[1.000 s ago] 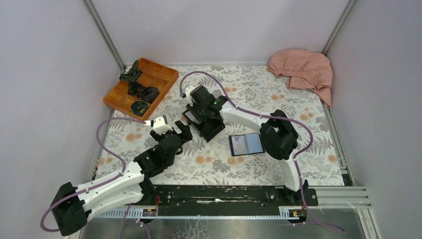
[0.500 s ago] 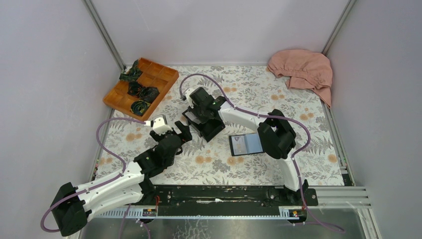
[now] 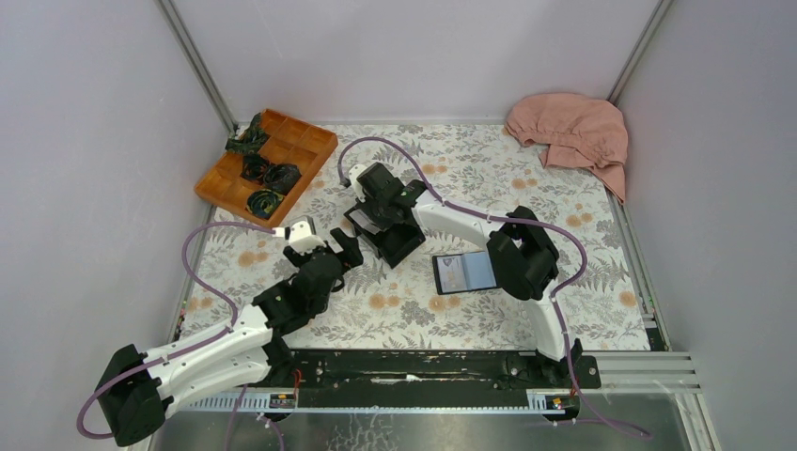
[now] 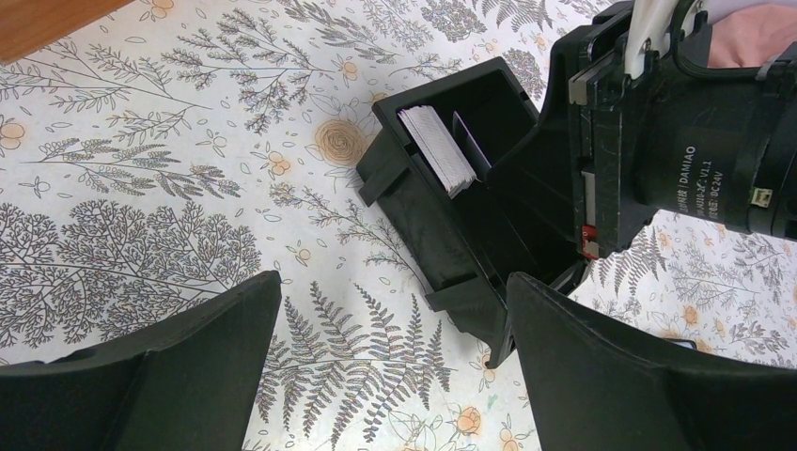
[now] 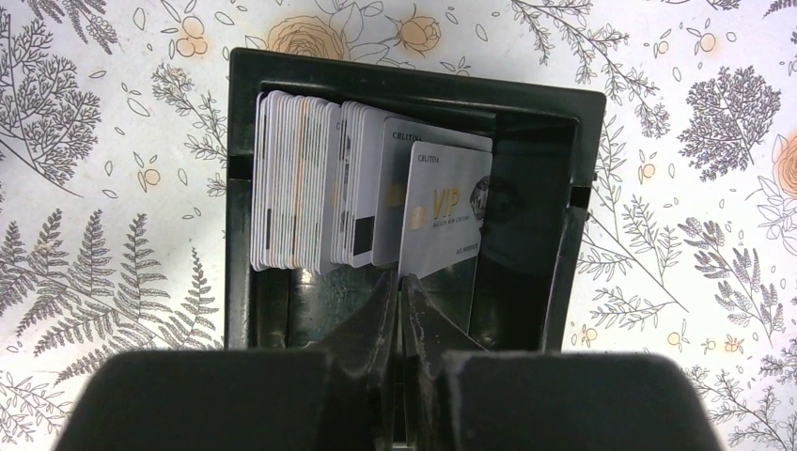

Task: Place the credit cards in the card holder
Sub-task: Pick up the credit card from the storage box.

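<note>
while the right gripper (image 5: 402, 287) reaches down into the black box (image 5: 414, 77), its two fingers are pressed together on the lower edge of the front card (image 5: 444, 214). this is a pale card with gold "vip" lettering that stands a little apart from the rest. the other credit cards (image 5: 299, 193) stand on edge in a tight stack against one end wall of the box, and one more loose card leans between the stack and the front card. about half of the box floor is bare.

the box sits on a flowery tablecloth (image 4: 141, 216). the left gripper (image 4: 393, 291) hovers just beside the box, on its near-left side. its fingers are spread wide with only cloth and a corner of the box between them, gripping nothing.

the card holder (image 3: 465, 272) lies flat and open on the cloth to the right of the box, a bit nearer the arm bases. it is close to the box but not touching it, its blue-grey inside faces up, and its right edge is hidden by the right arm's elbow.

an orange tray (image 3: 266, 164) sits to the far left of the box, with dark bundles in several of its compartments. a pink cloth (image 3: 571, 132) is bunched well apart from the box, at the far right corner.
</note>
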You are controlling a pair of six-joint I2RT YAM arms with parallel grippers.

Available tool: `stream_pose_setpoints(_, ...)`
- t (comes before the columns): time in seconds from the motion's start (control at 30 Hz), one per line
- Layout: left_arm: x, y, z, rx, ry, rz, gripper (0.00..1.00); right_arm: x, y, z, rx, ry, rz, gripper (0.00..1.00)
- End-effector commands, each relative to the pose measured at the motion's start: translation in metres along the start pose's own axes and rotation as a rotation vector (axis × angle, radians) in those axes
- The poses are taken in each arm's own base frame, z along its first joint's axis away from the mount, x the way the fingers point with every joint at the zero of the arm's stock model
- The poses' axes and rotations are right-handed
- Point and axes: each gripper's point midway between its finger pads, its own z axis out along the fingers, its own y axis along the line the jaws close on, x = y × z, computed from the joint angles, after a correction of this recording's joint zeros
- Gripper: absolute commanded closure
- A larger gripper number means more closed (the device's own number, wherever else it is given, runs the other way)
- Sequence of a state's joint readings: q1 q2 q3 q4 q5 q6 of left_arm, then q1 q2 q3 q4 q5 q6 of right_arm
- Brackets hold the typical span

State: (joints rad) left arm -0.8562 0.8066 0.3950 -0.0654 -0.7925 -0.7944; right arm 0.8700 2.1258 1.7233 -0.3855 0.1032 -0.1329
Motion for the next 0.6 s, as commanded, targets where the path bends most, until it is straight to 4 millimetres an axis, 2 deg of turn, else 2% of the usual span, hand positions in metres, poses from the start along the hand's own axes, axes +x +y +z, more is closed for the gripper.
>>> stream_pose_setpoints(0.0,-0.007,-0.002,0.002,0.003,-0.029,-0.036,0.03,-0.017,-0.007,-0.013,0.039,-0.038,-0.014,0.95)
stream_pose_setpoints(0.1,-0.006,-0.002,0.002,0.003,-0.027,-0.035,0.03,-0.019,-0.011,-0.015,0.061,-0.044,-0.015,1.00)
stream_pose_setpoints(0.3,-0.007,-0.001,0.003,-0.005,-0.030,-0.033,0.03,-0.018,-0.021,-0.017,0.117,-0.042,-0.024,1.00)
stream_pose_setpoints(0.57,-0.009,-0.001,0.004,-0.018,-0.038,-0.023,0.03,-0.030,-0.031,-0.038,0.160,-0.100,-0.008,1.00)
